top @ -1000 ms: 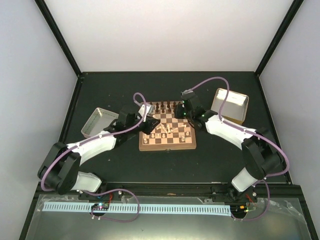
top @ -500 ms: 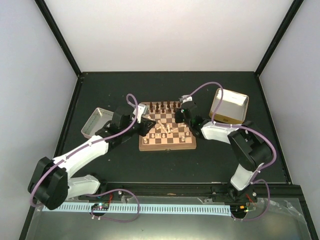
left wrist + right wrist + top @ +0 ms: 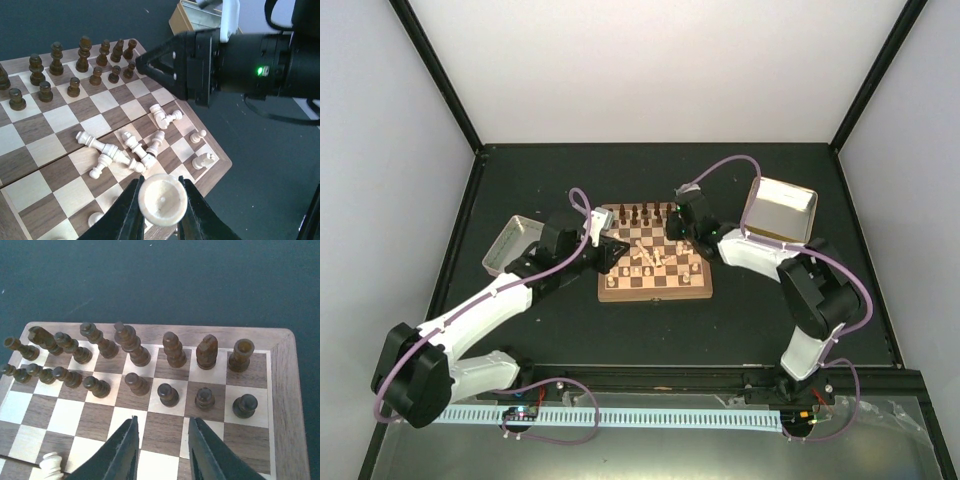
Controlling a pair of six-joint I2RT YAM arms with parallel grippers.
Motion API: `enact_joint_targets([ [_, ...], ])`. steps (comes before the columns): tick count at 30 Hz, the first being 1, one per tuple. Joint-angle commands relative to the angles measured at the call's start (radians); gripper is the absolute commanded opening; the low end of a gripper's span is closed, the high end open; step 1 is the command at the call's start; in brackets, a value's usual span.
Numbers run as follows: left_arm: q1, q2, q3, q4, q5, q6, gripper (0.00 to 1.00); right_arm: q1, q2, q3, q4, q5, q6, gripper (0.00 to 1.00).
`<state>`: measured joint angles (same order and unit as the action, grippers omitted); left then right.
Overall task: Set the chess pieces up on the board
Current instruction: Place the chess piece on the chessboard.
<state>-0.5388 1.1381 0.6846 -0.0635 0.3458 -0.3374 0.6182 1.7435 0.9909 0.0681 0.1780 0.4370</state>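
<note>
The board (image 3: 655,292) lies mid-table. Several cream chess pieces (image 3: 650,257) lie toppled in a heap at its middle, also seen in the left wrist view (image 3: 130,150). A cream pawn (image 3: 199,135) and a cream knight (image 3: 202,160) stand near the board's corner (image 3: 222,162). My left gripper (image 3: 612,250) is at the board's left side, shut on a cream piece (image 3: 162,200) whose round base faces the camera. My right gripper (image 3: 678,228) is open and empty (image 3: 162,450), low over the squares in front of the dark pawns.
Dark brown pieces (image 3: 135,355) stand in two rows along the board's far edge (image 3: 645,213). A shallow grey tray (image 3: 510,245) lies left of the board. A tan tin (image 3: 780,212) stands to the right. The right arm's wrist (image 3: 240,55) hangs over the board's far corner.
The right gripper has moved a little left over the board's far rows and its arm has folded in. The left arm has stretched out, its gripper staying at the board's left side.
</note>
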Motion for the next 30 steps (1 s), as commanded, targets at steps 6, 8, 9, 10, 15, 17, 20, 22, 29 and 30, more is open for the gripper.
enact_joint_targets([
  [6, -0.002, -0.025, 0.049, -0.016, 0.076, -0.043, 0.06, -0.012, -0.114, 0.05, -0.369, -0.165, 0.114, 0.39],
  [8, 0.0, -0.029, 0.061, -0.006, 0.116, -0.081, 0.05, -0.012, -0.195, 0.009, -0.332, -0.244, 0.114, 0.45],
  [9, 0.001, -0.032, 0.064, 0.007, 0.138, -0.106, 0.05, -0.012, -0.232, -0.019, -0.295, -0.297, 0.113, 0.46],
  [10, 0.001, -0.037, 0.067, 0.024, 0.161, -0.136, 0.05, -0.012, -0.27, -0.048, -0.248, -0.352, 0.113, 0.49],
  [15, 0.007, -0.046, 0.094, 0.102, 0.241, -0.336, 0.05, -0.01, -0.404, -0.164, 0.049, -0.637, 0.144, 0.53],
  [17, 0.011, -0.048, 0.103, 0.129, 0.255, -0.447, 0.05, -0.011, -0.445, -0.214, 0.164, -0.713, 0.16, 0.53],
  [20, 0.019, -0.048, 0.098, 0.216, 0.294, -0.629, 0.05, -0.008, -0.499, -0.292, 0.359, -0.803, 0.209, 0.53],
  [22, 0.021, -0.044, 0.097, 0.263, 0.305, -0.736, 0.05, -0.007, -0.529, -0.326, 0.484, -0.839, 0.247, 0.52],
  [29, 0.025, -0.004, 0.099, 0.404, 0.375, -1.01, 0.05, 0.0, -0.596, -0.342, 0.559, -0.856, 0.134, 0.48],
  [30, 0.025, 0.008, 0.098, 0.425, 0.391, -1.042, 0.05, 0.0, -0.602, -0.34, 0.559, -0.856, 0.104, 0.48],
])
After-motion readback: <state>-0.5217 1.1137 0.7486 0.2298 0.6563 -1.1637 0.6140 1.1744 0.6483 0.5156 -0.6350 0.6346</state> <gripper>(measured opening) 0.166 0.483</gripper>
